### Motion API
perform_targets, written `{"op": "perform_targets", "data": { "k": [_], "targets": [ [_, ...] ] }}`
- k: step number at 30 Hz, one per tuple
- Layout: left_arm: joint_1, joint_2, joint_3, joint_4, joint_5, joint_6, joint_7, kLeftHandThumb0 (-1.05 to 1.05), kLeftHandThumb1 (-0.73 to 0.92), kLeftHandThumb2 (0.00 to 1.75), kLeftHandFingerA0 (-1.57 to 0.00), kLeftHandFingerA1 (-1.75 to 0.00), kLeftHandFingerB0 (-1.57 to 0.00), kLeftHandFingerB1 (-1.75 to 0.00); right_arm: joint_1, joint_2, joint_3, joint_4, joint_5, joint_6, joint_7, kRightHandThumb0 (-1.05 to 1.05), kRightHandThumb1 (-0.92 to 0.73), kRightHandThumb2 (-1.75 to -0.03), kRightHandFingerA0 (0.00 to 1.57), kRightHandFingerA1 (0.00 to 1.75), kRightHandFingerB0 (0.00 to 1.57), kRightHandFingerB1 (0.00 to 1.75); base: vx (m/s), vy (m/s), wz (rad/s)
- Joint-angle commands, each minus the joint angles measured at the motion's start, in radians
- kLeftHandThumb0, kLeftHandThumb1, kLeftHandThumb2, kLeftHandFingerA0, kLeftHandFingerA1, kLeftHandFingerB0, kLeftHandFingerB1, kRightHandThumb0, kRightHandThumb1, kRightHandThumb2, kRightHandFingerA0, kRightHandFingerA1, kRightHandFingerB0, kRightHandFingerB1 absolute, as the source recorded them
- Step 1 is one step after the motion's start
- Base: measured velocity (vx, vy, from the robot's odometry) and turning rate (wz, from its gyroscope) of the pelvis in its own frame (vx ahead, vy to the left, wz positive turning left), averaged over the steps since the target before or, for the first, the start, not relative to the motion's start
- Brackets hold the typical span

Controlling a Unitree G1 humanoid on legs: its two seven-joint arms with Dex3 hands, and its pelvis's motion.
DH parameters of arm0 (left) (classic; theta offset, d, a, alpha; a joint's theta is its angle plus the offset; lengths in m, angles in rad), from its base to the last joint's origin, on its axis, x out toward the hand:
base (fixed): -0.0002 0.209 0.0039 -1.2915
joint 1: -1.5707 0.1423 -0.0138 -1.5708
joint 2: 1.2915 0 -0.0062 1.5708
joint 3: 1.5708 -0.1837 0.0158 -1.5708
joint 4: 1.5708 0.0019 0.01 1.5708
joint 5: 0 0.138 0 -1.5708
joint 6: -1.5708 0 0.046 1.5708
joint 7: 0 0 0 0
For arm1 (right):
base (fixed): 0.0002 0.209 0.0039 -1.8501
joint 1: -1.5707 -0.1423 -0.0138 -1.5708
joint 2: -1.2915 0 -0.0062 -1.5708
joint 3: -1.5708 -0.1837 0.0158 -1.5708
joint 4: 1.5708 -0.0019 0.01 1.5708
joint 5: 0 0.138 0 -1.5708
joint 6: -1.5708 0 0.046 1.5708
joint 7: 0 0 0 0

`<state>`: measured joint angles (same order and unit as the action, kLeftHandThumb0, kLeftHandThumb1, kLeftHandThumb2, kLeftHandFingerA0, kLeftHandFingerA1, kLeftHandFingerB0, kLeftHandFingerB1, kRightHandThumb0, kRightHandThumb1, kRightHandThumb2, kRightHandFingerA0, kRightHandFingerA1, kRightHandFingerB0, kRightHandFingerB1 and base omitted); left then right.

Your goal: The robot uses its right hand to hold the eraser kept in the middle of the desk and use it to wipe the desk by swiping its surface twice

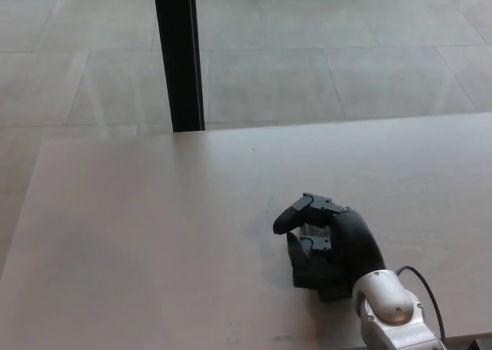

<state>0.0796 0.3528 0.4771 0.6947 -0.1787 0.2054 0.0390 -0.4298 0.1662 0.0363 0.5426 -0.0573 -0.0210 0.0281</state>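
My right hand (332, 241) rests on the pale desk (154, 219), right of the middle and near the front edge. Its black fingers (307, 208) curl down over a dark eraser (309, 269), which lies flat on the surface beneath the palm. Only the eraser's near left side shows; the rest is hidden by the hand. The silver wrist (388, 308) and a thin black cable (427, 285) trail off toward the lower right. My left hand does not appear.
A black vertical post (178, 54) stands behind the desk's far edge, left of centre. Beyond it lies a grey tiled floor (323, 50). The desk's left edge slants in at the far left.
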Motion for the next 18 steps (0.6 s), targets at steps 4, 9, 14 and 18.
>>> {"op": "perform_targets", "data": {
  "k": [4, 9, 14, 18],
  "targets": [
    [0.015, 0.001, -0.005, -0.009, 0.000, -0.045, -0.009, -0.45, 0.87, 0.66, -0.54, -0.96, -0.40, -0.66, 0.017, 0.040, -0.211, 0.068, 0.260, 0.102, 0.074, -0.28, -0.51, -1.30, 1.09, 1.75, 0.81, 1.61, 0.00, 0.000, 0.00],
    [0.007, -0.005, 0.014, 0.014, -0.022, -0.065, -0.023, -0.43, 0.87, 0.65, -0.49, -1.01, -0.39, -0.69, -0.016, 0.052, -0.426, 0.064, 0.482, 0.175, 0.071, -0.30, -0.63, -1.22, 1.05, 1.75, 0.71, 1.66, 0.00, 0.000, 0.00],
    [0.015, -0.013, 0.016, -0.030, -0.030, -0.049, -0.026, -0.45, 0.88, 0.65, -0.47, -0.96, -0.37, -0.68, -0.014, -0.004, -0.509, 0.097, 0.512, 0.225, 0.088, -0.29, -0.79, -1.02, 1.03, 1.75, 0.63, 1.75, 0.00, 0.000, 0.00],
    [0.012, -0.003, 0.020, -0.018, -0.028, -0.058, -0.033, -0.45, 0.88, 0.65, -0.47, -0.95, -0.37, -0.67, 0.000, -0.088, -0.509, 0.133, 0.432, 0.190, 0.110, -0.26, -0.77, -0.97, 0.96, 1.75, 0.55, 1.75, 0.00, 0.000, 0.00]
  ]
}}
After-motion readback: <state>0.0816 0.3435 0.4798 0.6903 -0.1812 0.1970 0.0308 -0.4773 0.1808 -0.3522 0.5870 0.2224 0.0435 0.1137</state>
